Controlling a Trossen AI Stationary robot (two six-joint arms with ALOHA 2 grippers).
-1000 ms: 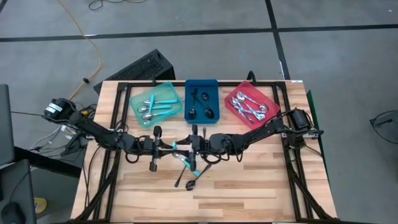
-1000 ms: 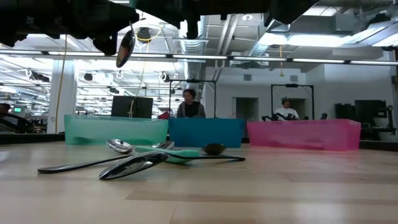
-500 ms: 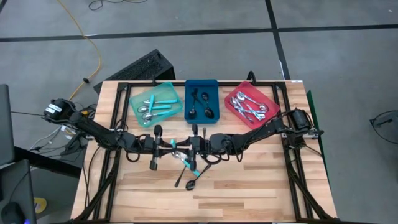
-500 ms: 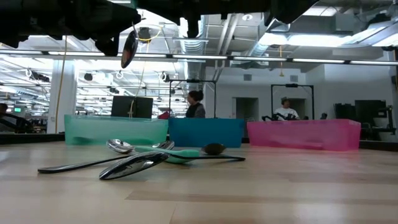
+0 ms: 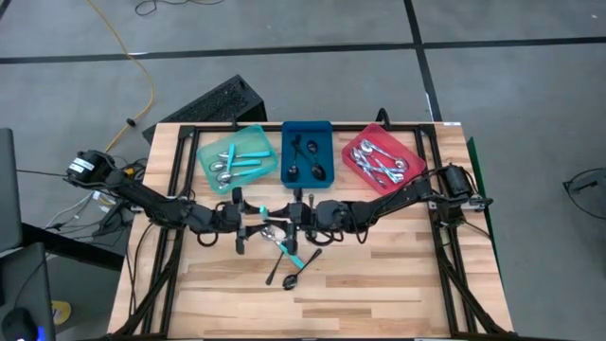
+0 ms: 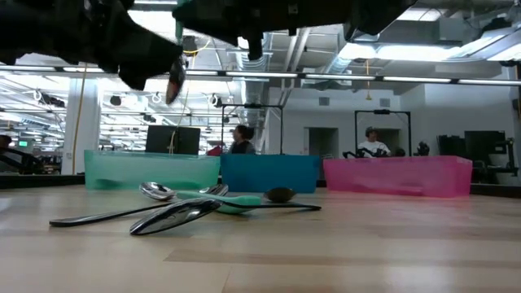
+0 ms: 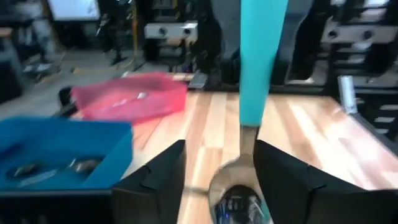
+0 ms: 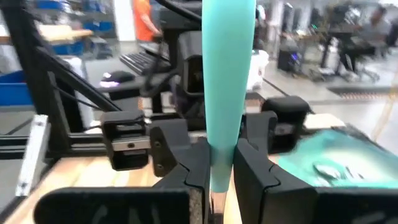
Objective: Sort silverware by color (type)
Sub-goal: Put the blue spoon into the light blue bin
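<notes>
Since a second ago the left end effector [image 5: 248, 225] has let its fingers spread wide off the teal-handled spoon [image 5: 269, 227], and the right end effector [image 5: 290, 221] has narrowed onto the teal handle. That spoon hangs between the two above the surface [image 5: 398, 284], long axis running up and down, bowl toward the table. The right arm now carries it; the teal tray [image 5: 237, 159] lies behind and left. Loose spoons [image 6: 175, 215] sit below. Beyond is an open workshop with people.
</notes>
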